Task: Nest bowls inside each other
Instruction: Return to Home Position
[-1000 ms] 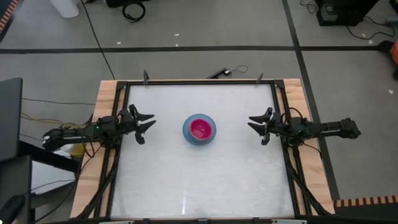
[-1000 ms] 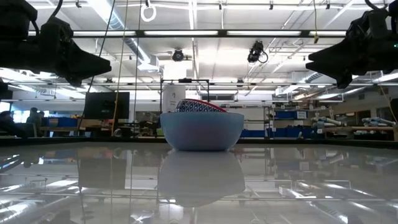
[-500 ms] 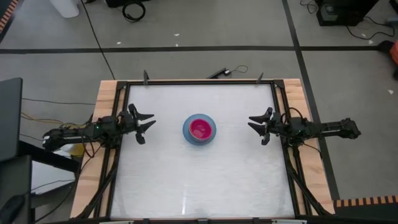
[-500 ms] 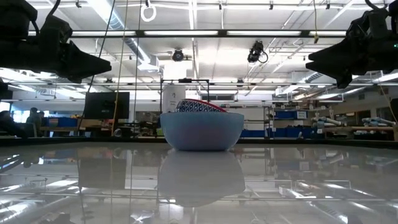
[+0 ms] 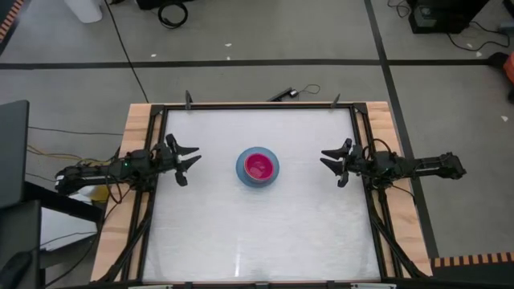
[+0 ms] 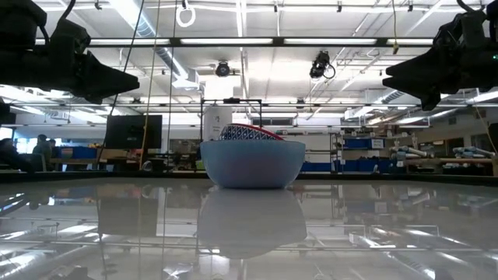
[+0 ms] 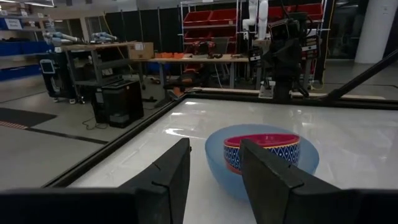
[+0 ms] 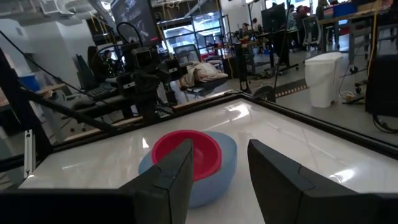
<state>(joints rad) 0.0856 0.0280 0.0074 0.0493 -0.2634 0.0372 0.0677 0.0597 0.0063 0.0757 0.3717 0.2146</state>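
A light blue bowl (image 5: 258, 167) stands on its base at the middle of the white table (image 5: 257, 233). Inside it sits a red-magenta bowl (image 5: 259, 166) with a patterned outer wall (image 7: 264, 151), its rim tilted a little above the blue rim (image 6: 253, 134). Any other bowls are hidden. My left gripper (image 5: 188, 160) hovers open at the table's left side, pointing level at the bowls. My right gripper (image 5: 331, 161) hovers open at the right side, also pointing level at them. Both are well clear of the bowls (image 8: 186, 163).
A black frame (image 5: 257, 105) runs round the table on wooden edging. A small dark object with a cable (image 5: 285, 93) lies on the floor just beyond the far edge. Bare tabletop lies on all sides of the bowls.
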